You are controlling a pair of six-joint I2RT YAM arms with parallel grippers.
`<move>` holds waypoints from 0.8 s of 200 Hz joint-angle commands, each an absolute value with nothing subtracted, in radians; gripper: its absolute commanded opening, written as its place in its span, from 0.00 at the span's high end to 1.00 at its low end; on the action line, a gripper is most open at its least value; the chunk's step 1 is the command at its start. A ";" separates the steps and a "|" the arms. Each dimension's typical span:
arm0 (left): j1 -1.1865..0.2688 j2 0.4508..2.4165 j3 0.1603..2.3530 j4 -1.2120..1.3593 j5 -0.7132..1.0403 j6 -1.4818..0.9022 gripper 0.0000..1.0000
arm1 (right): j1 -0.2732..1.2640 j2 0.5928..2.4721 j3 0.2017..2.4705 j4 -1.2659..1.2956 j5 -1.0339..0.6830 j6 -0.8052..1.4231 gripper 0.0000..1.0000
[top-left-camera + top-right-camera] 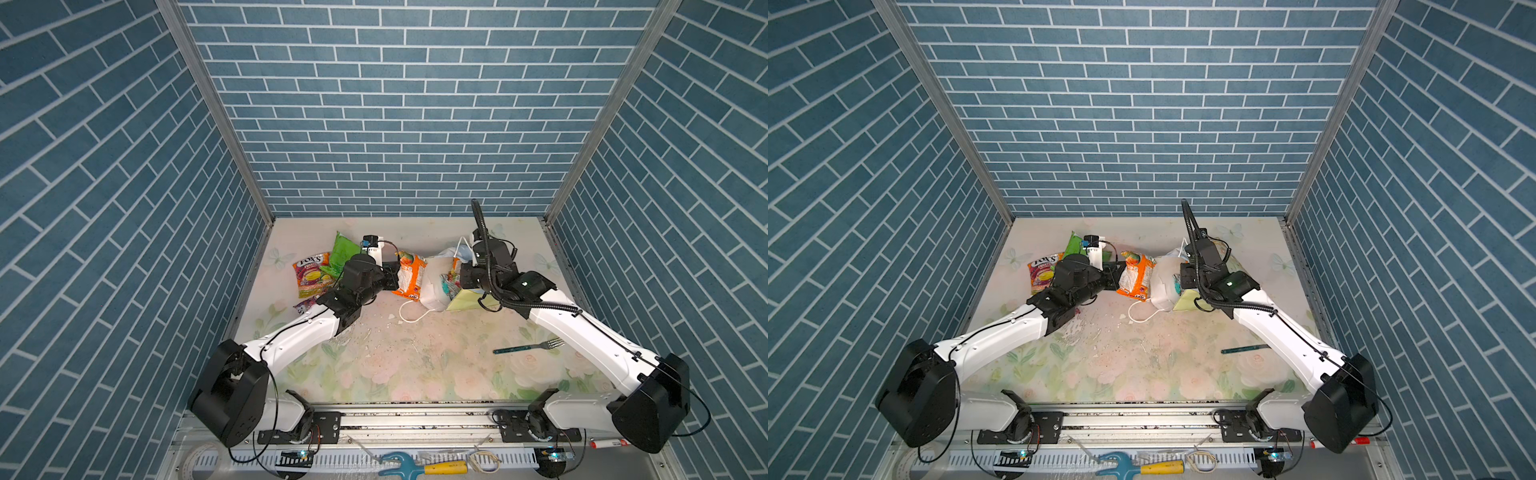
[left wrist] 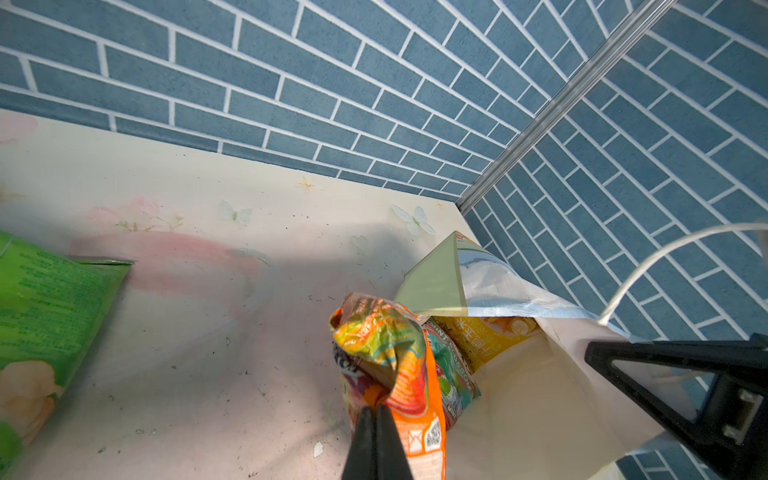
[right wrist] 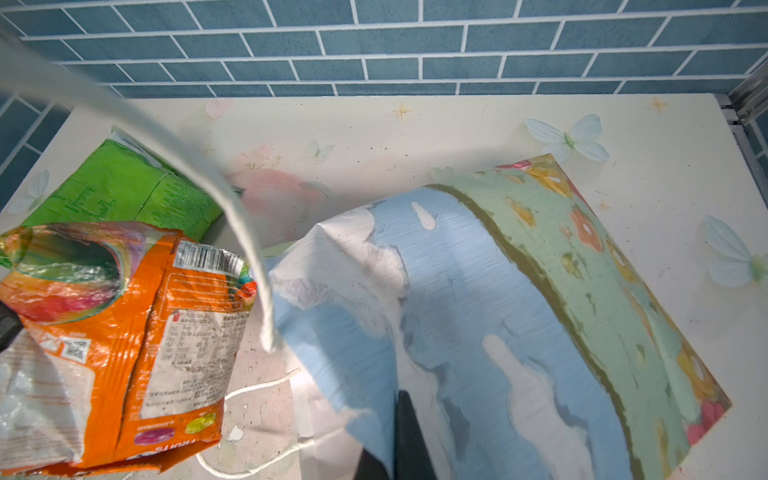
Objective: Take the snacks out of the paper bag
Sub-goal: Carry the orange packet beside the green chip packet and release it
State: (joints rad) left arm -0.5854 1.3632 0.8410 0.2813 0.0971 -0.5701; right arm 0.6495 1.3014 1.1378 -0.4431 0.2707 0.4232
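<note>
The paper bag (image 1: 432, 291) (image 3: 478, 299) lies on its side at the back of the table, mouth toward the left arm. My right gripper (image 3: 394, 399) is shut on the bag's upper wall near the rim; one finger is hidden under the paper. My left gripper (image 2: 376, 409) is shut on an orange snack packet (image 2: 399, 365) (image 1: 409, 276), held just outside the mouth. A teal packet (image 2: 453, 374) and a yellow packet (image 2: 494, 336) still sit inside. A green chip bag (image 1: 343, 251) and a FOX'S packet (image 1: 311, 276) lie on the table at the left.
A teal-handled fork (image 1: 528, 347) lies near the right arm. One white cord handle (image 1: 409, 316) trails on the table in front of the bag. Another packet (image 1: 304, 307) peeks out beneath the left arm. Tiled walls stand close behind and at both sides.
</note>
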 commanded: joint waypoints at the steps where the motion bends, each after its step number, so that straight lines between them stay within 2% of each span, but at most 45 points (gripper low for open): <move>1: -0.551 1.329 0.862 0.293 0.069 -0.564 1.00 | 0.646 1.292 1.147 -0.472 0.290 0.464 1.00; 82: -0.477 1.299 0.867 0.227 0.071 -0.566 1.00 | 0.644 1.285 1.151 -0.471 0.286 0.465 1.00; 160: -0.333 1.282 0.888 0.073 0.073 -0.577 1.00 | 0.643 1.265 1.121 -0.435 0.267 0.453 1.00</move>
